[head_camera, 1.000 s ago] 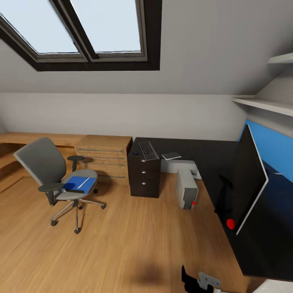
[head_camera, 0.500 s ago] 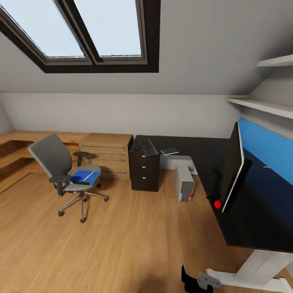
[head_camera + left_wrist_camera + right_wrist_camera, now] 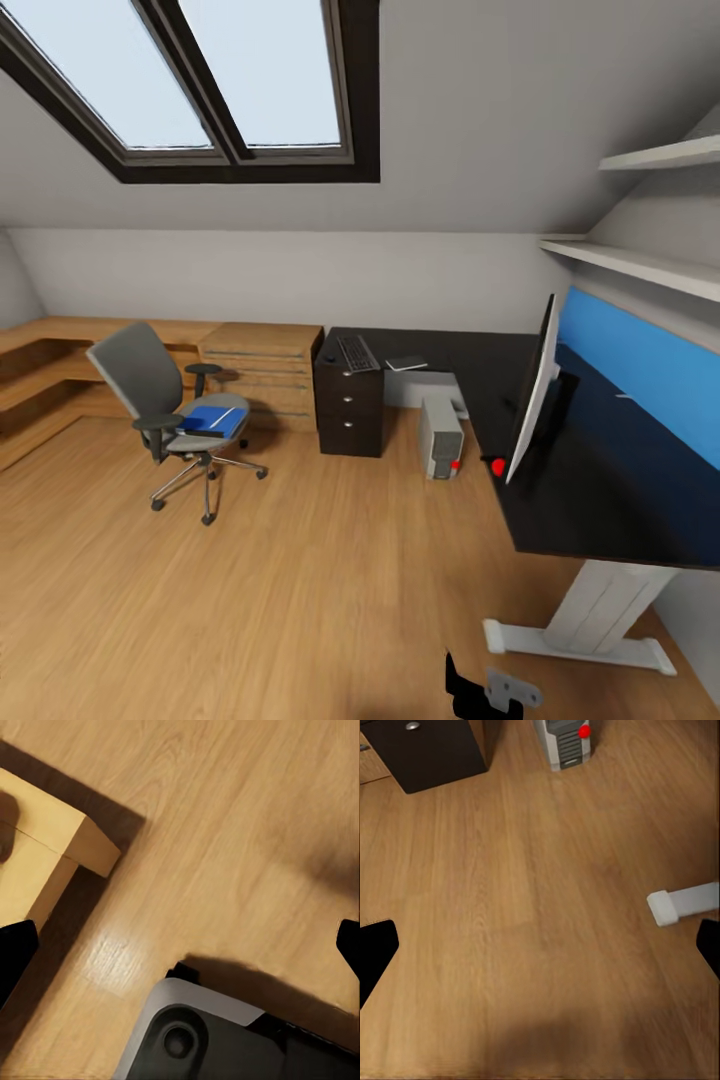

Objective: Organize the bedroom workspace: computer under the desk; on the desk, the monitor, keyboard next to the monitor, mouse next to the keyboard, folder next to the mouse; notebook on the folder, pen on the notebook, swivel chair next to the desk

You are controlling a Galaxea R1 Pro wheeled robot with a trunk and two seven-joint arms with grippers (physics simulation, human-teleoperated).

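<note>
Base is out on the open floor, no task thing within reach. Step in hand, judged: backing away from the chair (image 3: 170, 400), the folder (image 3: 213, 420) still on its seat.

Where things lie, head view:
- chair at 9 o'clock, well apart from the desk (image 3: 600, 490), folder flat on the seat with a pale strip on it, possibly the pen; cannot tell.
- monitor (image 3: 530, 390) upright on the desk at 3 o'clock.
- keyboard (image 3: 357, 352) and notebook (image 3: 406, 364) on the far desk wing, above the drawers (image 3: 349, 410), near 12 o'clock. Mouse too small to make out.
- computer (image 3: 440, 437) on the floor under the desk, red dot facing out; also in the right wrist view (image 3: 562, 739).

Left gripper (image 3: 180, 945): fingertips at opposite picture edges, spread wide, nothing between them. Right gripper (image 3: 540, 952): same, released and empty, over bare floor (image 3: 532, 907).

To lift the folder well: roll up square to the seat front, clear of the chrome spokes, since castors will let the chair drift if nudged. Take the folder by a free edge, keep it level.

Surface and room: light wood planks, smooth. Sloped grey-white walls, black-framed skylights (image 3: 200, 80) overhead, low wooden cabinets (image 3: 262, 365) at 10 o'clock, shelves (image 3: 650, 260) above the desk.
</note>
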